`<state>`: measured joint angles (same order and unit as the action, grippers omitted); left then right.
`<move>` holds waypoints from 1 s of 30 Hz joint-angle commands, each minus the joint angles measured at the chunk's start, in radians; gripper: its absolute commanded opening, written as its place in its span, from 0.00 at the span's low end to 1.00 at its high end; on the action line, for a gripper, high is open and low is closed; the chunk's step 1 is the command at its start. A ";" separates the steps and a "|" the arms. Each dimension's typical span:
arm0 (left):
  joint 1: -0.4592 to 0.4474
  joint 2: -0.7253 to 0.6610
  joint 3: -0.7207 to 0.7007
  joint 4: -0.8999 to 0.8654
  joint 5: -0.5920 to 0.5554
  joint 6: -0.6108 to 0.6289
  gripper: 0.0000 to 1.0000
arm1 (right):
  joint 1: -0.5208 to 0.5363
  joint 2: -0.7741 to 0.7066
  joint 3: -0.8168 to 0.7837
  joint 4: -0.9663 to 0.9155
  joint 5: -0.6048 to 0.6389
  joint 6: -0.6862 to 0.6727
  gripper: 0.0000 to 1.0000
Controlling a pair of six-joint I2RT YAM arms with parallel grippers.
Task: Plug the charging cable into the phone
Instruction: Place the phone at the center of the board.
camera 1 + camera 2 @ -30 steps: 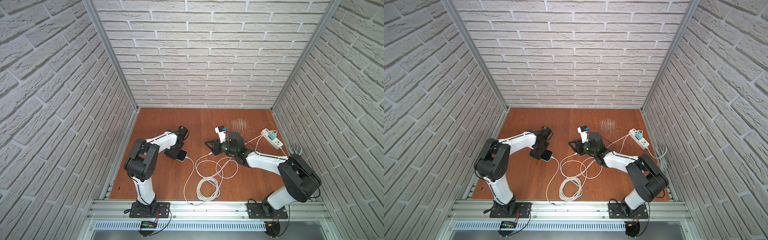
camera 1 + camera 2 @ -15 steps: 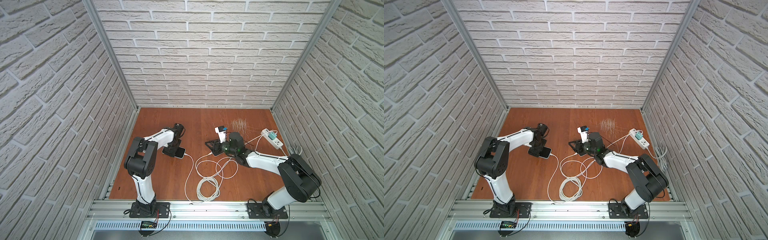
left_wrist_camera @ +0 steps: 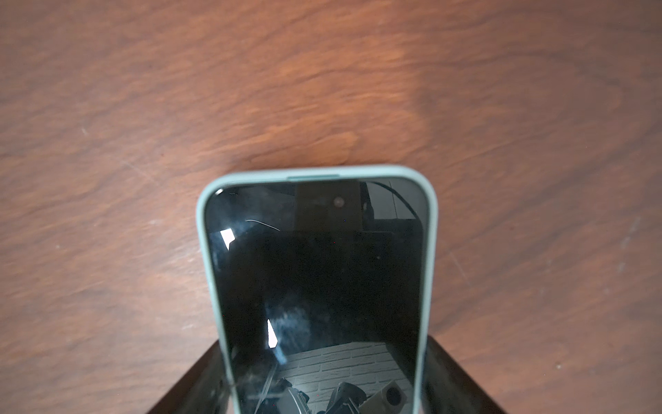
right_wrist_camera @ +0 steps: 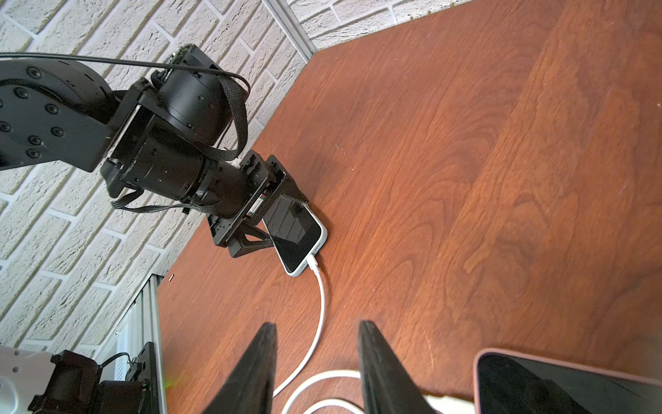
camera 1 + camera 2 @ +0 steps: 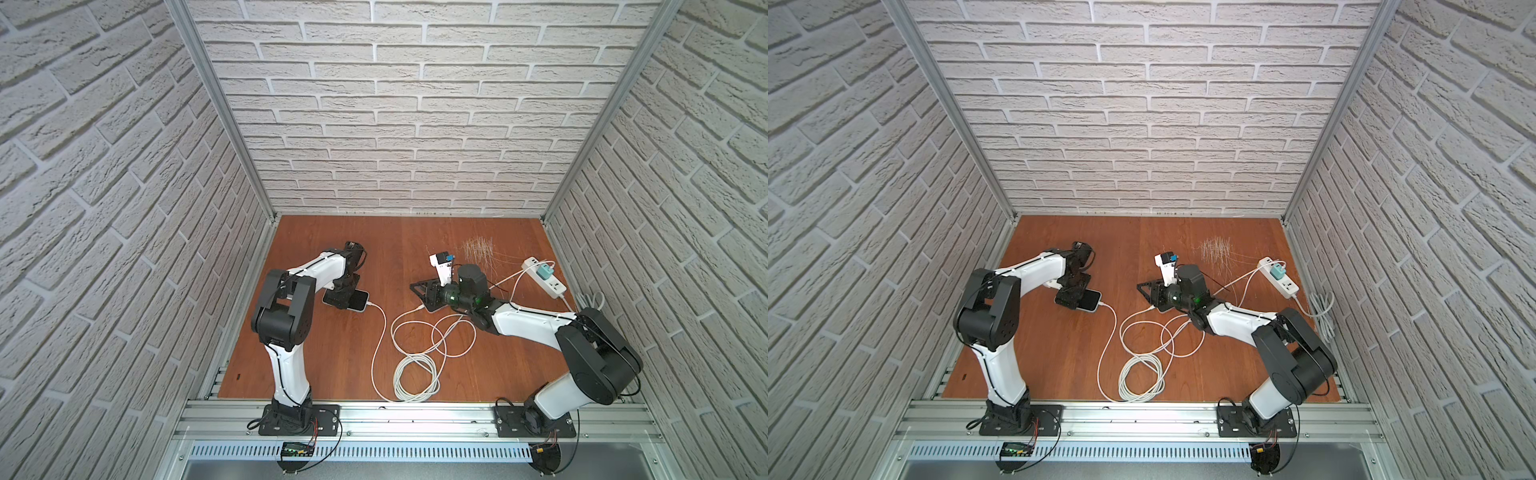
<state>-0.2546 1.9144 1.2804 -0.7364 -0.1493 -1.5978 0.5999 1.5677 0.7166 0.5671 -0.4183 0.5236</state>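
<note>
The phone (image 5: 358, 302), black-screened in a pale green case, lies flat on the wooden table left of centre. In the right wrist view the phone (image 4: 297, 243) has the white charging cable (image 4: 320, 297) with its plug seated in the end port. My left gripper (image 5: 346, 300) is shut on the phone, its black fingers (image 3: 200, 380) pressed against both long sides of the case (image 3: 428, 286). My right gripper (image 4: 317, 335) stands open just above the table near the middle. The cable runs loose on the wood between its fingers, which do not touch it.
Slack cable lies in a coil (image 5: 415, 374) toward the front edge. A white power strip (image 5: 545, 283) with a teal charger (image 5: 542, 273) sits at the back right. A second dark phone in a pink case (image 4: 537, 380) lies beside my right gripper.
My left gripper has slid the phone a little toward the left wall and back, the cable trailing with it. The right arm has stayed put.
</note>
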 commanded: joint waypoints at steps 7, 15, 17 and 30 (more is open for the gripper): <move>0.011 0.068 -0.008 0.074 0.028 0.002 0.98 | -0.003 -0.020 -0.009 0.034 -0.009 -0.006 0.43; 0.003 -0.001 -0.003 0.037 0.002 0.057 0.98 | -0.005 -0.044 -0.027 0.037 0.027 -0.006 0.63; -0.006 -0.074 -0.016 0.019 -0.042 0.094 0.98 | -0.005 -0.053 -0.033 0.041 0.035 -0.009 0.78; -0.087 -0.988 -0.393 0.350 -0.415 0.949 0.98 | -0.026 -0.319 -0.084 -0.108 0.267 -0.094 0.91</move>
<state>-0.3252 1.0718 1.0103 -0.5030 -0.4076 -0.9569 0.5854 1.3460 0.6441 0.5030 -0.2581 0.4808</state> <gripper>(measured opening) 0.982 0.909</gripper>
